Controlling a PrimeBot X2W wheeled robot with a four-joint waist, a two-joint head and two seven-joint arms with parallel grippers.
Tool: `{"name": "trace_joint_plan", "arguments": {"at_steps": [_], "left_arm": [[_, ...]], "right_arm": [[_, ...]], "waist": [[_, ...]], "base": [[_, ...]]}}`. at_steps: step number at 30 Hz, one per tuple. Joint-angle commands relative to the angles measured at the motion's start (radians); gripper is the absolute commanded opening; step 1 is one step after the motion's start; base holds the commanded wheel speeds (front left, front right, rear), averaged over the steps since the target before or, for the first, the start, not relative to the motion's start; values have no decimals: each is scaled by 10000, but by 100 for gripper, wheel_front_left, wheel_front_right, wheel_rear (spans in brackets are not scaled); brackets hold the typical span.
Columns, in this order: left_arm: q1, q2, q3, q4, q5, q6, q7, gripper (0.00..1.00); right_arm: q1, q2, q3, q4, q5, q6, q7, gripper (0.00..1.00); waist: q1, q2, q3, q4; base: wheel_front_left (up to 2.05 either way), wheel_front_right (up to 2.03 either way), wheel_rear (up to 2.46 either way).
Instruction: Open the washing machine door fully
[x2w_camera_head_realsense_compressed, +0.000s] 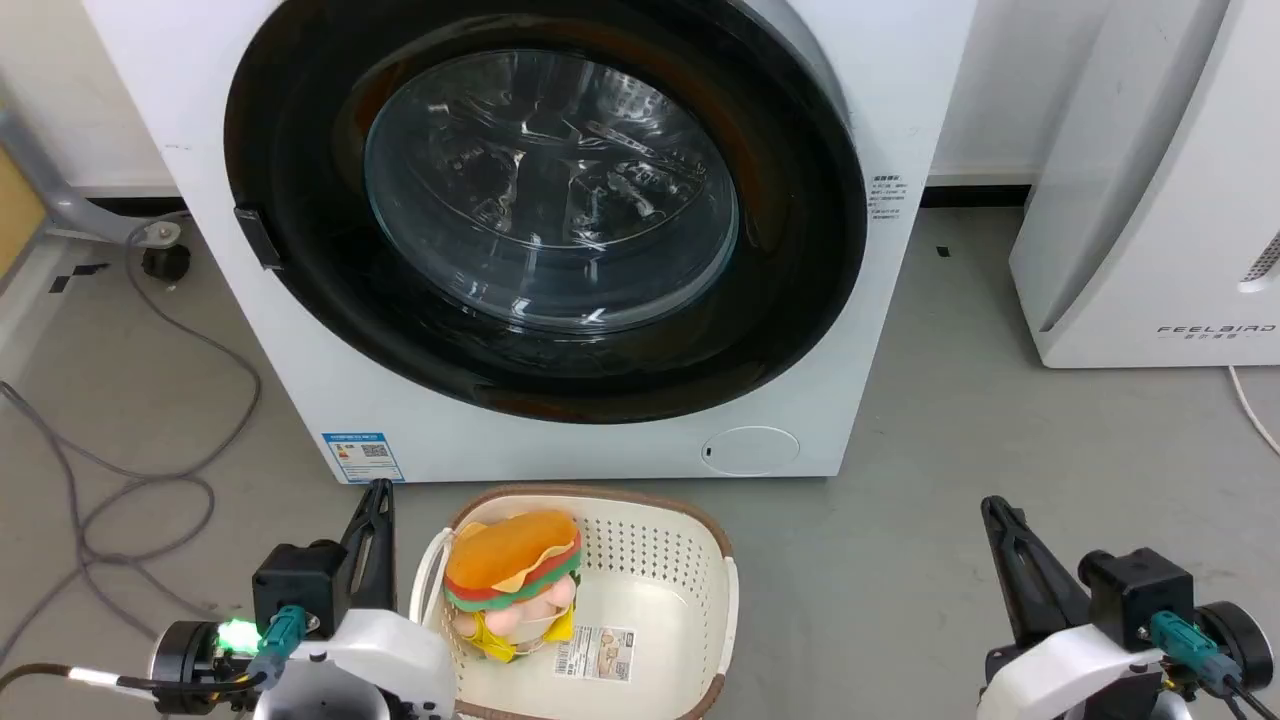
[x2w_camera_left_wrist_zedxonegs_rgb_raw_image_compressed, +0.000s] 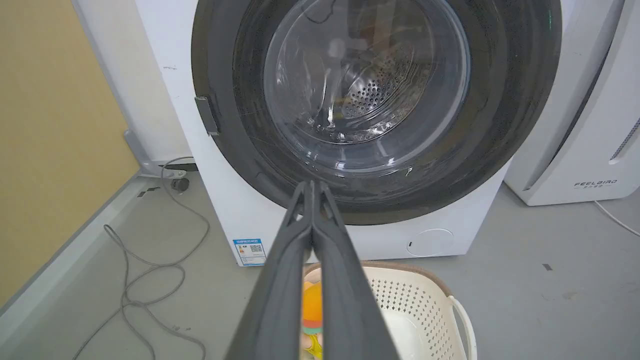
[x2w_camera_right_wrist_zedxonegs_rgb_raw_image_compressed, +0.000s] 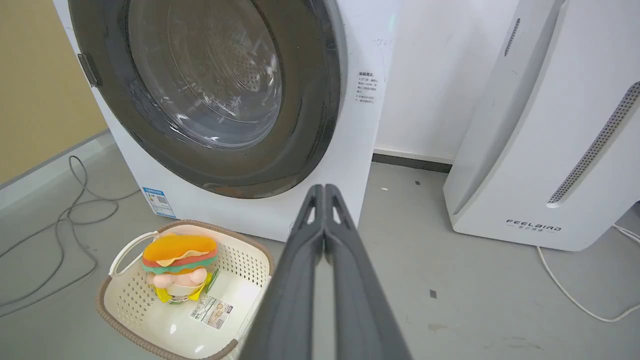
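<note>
I saw both grippers empty. The left gripper (x2w_camera_left_wrist_zedxonegs_rgb_raw_image_compressed: 311, 192) had its two long dark fingers pressed together at the tips, with a narrow gap nearer the base, pinching nothing and touching nothing. The right gripper (x2w_camera_right_wrist_zedxonegs_rgb_raw_image_compressed: 324, 195) looked the same: fingers shut together at the tips, tips in free air above the grey floor.

I counted two grippers, one big white front-loading washing machine (x2w_camera_head_realsense_compressed: 300, 400), one large round glossy black washing machine door (x2w_camera_head_realsense_compressed: 545, 200) with a bulging clear glass window, one cream perforated plastic basket (x2w_camera_head_realsense_compressed: 700, 530), one orange burger-shaped plush toy (x2w_camera_head_realsense_compressed: 512, 575) inside it, and one tall white appliance (x2w_camera_head_realsense_compressed: 1150, 200) lettered on its base.

The door sat flush against the machine front, ahead of and above both sets of fingertips and well apart from them. From the left gripper it lay straight ahead, with the small dark tab (x2w_camera_head_realsense_compressed: 258, 238) on its rim up and to that gripper's left. From the right gripper it lay ahead and to the left. The basket stood between the two grippers, just beside the left one. The white appliance was ahead and right of the right gripper.
</note>
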Motion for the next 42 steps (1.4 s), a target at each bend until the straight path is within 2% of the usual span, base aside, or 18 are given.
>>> {"name": "trace_joint_plan", "arguments": {"at_steps": [1, 12, 13, 23, 24, 25, 35, 38, 42], "left_arm": [[154, -7, 34, -55, 28, -51, 3, 0], [154, -7, 34, -55, 28, -51, 3, 0], [154, -7, 34, -55, 28, -51, 3, 100], [-40, -9, -101, 152, -82, -64, -175, 100], [-47, -9, -114, 172, -92, -70, -196, 100], [-55, -9, -126, 190, -102, -75, -217, 100], [-114, -9, -253, 333, -222, -140, -427, 100], [-132, -9, -294, 388, -262, -159, -489, 100], [-173, -9, -356, 441, -321, -178, -573, 100]], "right_arm": [[-141, -1, 7, -47, -78, 6, 7, 0], [-141, -1, 7, -47, -78, 6, 7, 0], [-141, -1, 7, -47, -78, 6, 7, 100], [38, 0, 44, 96, 116, -1, -164, 100], [42, 0, 45, 109, 131, -1, -185, 89], [46, 0, 45, 122, 146, -1, -206, 0], [37, 0, 88, 239, 482, -1, -422, 0], [10, 0, 136, 269, 980, 0, -486, 0], [-57, 0, 187, 257, 2199, 0, -570, 0]], "waist": [[0, 0, 1, 0], [0, 0, 1, 0], [0, 0, 1, 0], [0, 0, 2, -2], [0, 0, 2, -1], [0, 0, 4, 0], [0, 0, 21, 4], [0, 0, 28, 1], [0, 0, 49, -3]], "base": [[0, 0, 0], [0, 0, 0], [0, 0, 0], [0, 0, 0], [0, 0, 0], [0, 0, 0], [0, 0, 0], [0, 0, 0], [0, 0, 0]]}}
